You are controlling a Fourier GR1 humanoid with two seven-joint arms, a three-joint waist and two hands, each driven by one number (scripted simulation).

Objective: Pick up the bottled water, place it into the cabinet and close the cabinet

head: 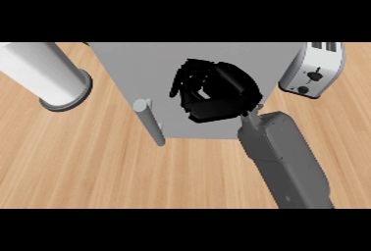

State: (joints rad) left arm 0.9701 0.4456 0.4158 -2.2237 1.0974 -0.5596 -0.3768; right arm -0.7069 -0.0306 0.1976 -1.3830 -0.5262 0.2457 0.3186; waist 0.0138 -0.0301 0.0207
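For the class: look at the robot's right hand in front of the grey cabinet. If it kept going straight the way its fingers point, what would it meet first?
The right hand points up and left in front of the grey cabinet. Going on, it would likely meet the cabinet's grey face first; depth is unclear from above. No bottle shows.

My right hand point(217, 93) hangs in front of the cabinet point(138, 63), which stands on the counter point(87, 166) in the middle of my view, with my forearm point(286, 159) running back from it toward the lower right edge. The cabinet's handle point(152, 122) sticks out at its near left corner, just left of my hand. A paper towel roll point(43, 68) stands on the counter left of the cabinet, and a toaster point(313, 68) stands right of it, near the far edge.
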